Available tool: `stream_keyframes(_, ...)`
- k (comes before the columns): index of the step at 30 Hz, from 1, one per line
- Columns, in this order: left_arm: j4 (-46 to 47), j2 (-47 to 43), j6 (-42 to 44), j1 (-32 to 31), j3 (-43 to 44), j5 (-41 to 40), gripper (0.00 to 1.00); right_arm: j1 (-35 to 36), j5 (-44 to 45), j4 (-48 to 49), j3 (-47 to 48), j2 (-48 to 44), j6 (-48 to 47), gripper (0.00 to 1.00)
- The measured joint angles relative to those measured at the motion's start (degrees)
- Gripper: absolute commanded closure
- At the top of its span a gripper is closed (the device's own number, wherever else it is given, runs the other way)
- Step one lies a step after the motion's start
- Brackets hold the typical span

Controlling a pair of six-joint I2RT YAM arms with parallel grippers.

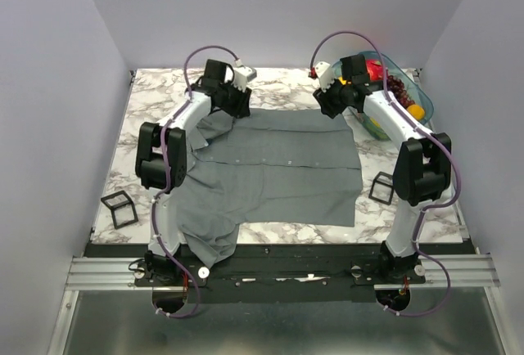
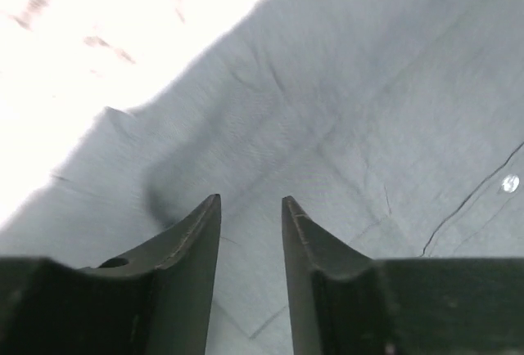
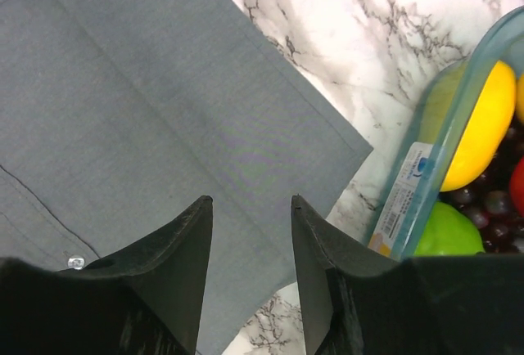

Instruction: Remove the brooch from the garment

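The left gripper [image 2: 250,199], part-open and empty above the garment [image 2: 368,85] toward the overhead view's upper left (no brooch in sight), could pinch only cloth if it closes blind.

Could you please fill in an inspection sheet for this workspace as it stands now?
Surface: marble-patterned table, mostly under the shirt.
Job's things: grey shirt spread out, a pale button showing; brooch not seen in any view.
Clutter: clear tub of fruit at the far right; one black wire cube left of the shirt, another right of it.
Grippers: left gripper and right gripper over the shirt, jaws apart, nothing between them.
Cables: purple cables loop along both arms.
Surroundings: plain pale walls.
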Motion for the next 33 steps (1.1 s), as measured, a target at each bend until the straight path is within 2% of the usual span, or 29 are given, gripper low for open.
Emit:
stream_keyframes(4, 1.31, -0.61, -2.21, 3.63, 5.4, -0.33, 0.41, 0.0, -0.02, -0.42, 1.53, 0.13, 0.39, 0.49)
stream_keyframes(8, 0.7, 1.84, -4.63, 7.52, 16.28, -7.93, 0.33, 0.0, -0.07, -0.74, 2.12, 0.87, 1.09, 0.49)
stream_keyframes(12, -0.5, 8.11, -5.4, 9.73, 27.43, -15.98, 0.34, 0.0, -0.09, -1.36, 2.29, 2.12, 1.51, 0.49)
stream_keyframes(17, -4.59, 19.19, -4.31, 9.77, 38.73, -20.41, 0.35, 0.0, -0.04, -1.66, 2.29, 2.62, 1.73, 0.49)
stream_keyframes(23, -8.22, 24.28, -0.61, 9.75, 39.71, -20.7, 0.41, 0.0, -0.04, -1.75, 2.29, 2.62, 1.95, 0.48)
stream_keyframes(33, -12.63, 27.74, 5.97, 9.75, 45.44, -22.47, 0.4, 0.0, -0.04, -3.8, 5.22, 5.05, 2.36, 0.48)
